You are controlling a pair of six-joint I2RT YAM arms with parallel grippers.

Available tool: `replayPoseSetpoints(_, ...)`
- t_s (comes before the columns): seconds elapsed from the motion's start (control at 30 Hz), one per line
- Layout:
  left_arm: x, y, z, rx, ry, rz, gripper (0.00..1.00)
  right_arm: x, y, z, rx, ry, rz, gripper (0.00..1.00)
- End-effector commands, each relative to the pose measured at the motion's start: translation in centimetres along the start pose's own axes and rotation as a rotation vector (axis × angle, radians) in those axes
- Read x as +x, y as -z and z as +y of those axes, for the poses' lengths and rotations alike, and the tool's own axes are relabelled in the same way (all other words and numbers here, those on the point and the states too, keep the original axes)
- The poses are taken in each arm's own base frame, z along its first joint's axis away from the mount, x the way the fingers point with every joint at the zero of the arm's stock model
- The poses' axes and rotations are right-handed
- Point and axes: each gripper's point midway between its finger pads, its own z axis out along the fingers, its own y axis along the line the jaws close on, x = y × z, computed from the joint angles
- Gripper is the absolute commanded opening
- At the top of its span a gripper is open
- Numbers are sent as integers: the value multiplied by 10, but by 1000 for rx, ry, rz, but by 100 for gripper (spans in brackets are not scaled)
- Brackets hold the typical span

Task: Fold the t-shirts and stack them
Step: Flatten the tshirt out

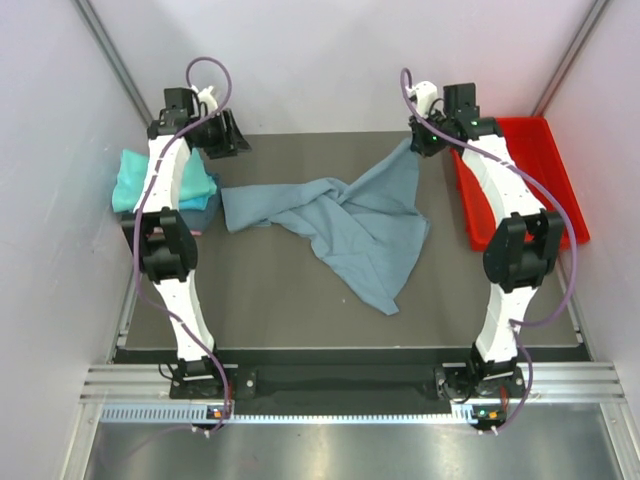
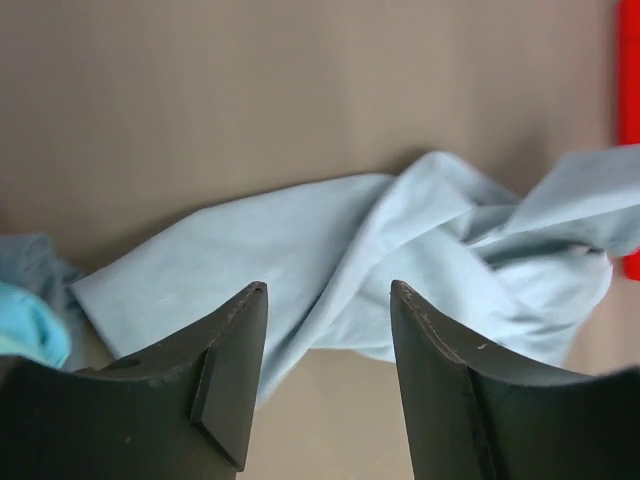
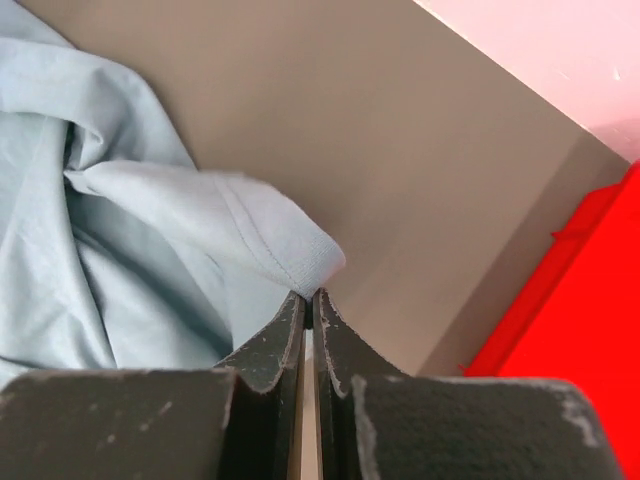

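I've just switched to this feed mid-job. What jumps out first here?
The crumpled grey-blue t-shirt sprawled across the middle of the table draws the eye, one edge pulled up toward the far right by the right gripper, which is shut on its hem. The left gripper hangs open and empty at the far left by a teal and blue pile, and a bright red tray sits at the right edge.

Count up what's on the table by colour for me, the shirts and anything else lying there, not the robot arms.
grey-blue t-shirt: 1
teal t-shirt: 1
blue t-shirt: 1, only an edge shows under the teal one
red tray: 1
Total: 4 that I can make out; the pile on the left may hide more.
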Motion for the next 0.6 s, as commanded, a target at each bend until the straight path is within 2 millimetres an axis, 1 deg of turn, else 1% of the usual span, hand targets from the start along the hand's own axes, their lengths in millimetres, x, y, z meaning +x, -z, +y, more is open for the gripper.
replayPoseSetpoints(0.0, 16, 2, 11, -105, -67, 59, 57, 5, -1, -3, 20, -5, 1, 0)
replayPoseSetpoints(0.07, 34, 7, 10, -107, -33, 104, 55, 5, -3, 2, 17, -1, 4, 0)
replayPoseSetpoints(0.1, 51, 6, 14, -115, -6, 148, 54, 6, -2, 4, 13, 1, 4, 0)
replayPoseSetpoints(0.13, 61, 13, 13, -123, 13, 176, 52, 5, -4, 9, 2, 6, 4, 0)
replayPoseSetpoints(0.17, 70, 15, 14, -126, 27, 199, 50, 4, -5, 11, 1, 8, 4, 0)
replayPoseSetpoints(0.2, 89, 15, 17, -130, 55, 248, 49, 3, -7, 12, -4, 9, 2, 0)
replayPoseSetpoints(0.27, 106, 20, 21, -150, 86, 292, 49, 2, -10, 16, -16, 6, 0, 0)
replayPoseSetpoints(0.3, 123, 19, 26, -167, 108, 329, 50, 1, -13, 17, -19, 6, 1, 0)
replayPoseSetpoints(0.37, 137, 19, 33, -205, 136, 366, 52, 0, -18, 22, -29, 7, 1, 0)
replayPoseSetpoints(0.4, 150, 20, 39, -225, 156, 400, 52, -2, -20, 24, -34, 10, -1, 0)
replayPoseSetpoints(0.47, 163, 22, 50, -267, 184, 429, 53, -4, -23, 29, -45, 14, -3, 0)
replayPoseSetpoints(0.57, 169, 22, 60, -305, 221, 441, 53, -5, -28, 34, -57, 17, -3, 0)
